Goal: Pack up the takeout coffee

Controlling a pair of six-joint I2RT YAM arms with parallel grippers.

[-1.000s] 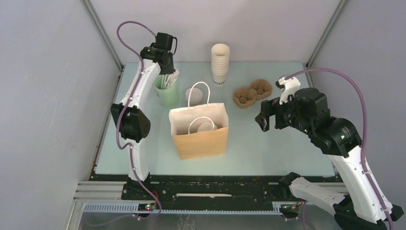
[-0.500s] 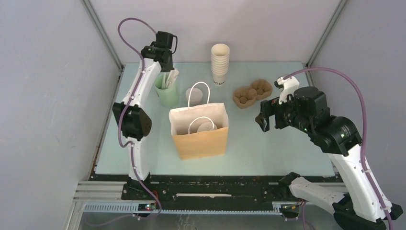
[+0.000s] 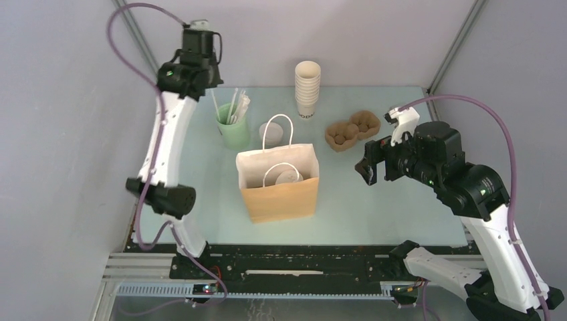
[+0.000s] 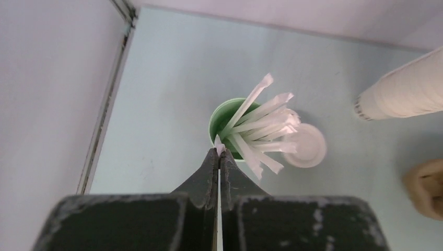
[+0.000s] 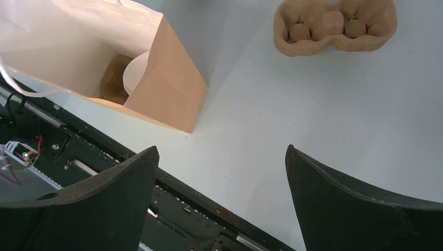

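Takeout coffee (image 3: 289,176) is inside the paper bag (image 3: 277,197), upright. Only its round white lid shows over the bag's front wall, and it sits toward the bag's right side. The right wrist view agrees: the lid (image 5: 133,73) is down in the open bag, half hidden by the brown wall.

Right end effector (image 5: 221,149) has its jaws wide with nothing between them. It hangs above bare surface (image 3: 401,207) just right of the bag and level with it, not touching bag or cup. The coffee is off to its left, near but apart.

Left end effector (image 4: 218,151) is closed, with its tips pinching the end of one wrapped straw (image 4: 218,142). It sits above the green cup (image 4: 222,112) in the back-left corner. The other straws (image 4: 264,128) fan out of that cup. The coffee is well apart from this end effector, forward and to the right.

Left arm: elbow low at the front-left, long link running up and back along the left wall, wrist high and pointing down at the green cup.
Right arm: elbow out right, forearm reaching left toward the bag, fingers angled down at the surface.

A white lid-like disc (image 4: 308,146) sits just beside the green cup; can't tell if there's a cup under it. Stack of cups (image 3: 307,87) and a pulp carrier (image 3: 352,130) are at the back.
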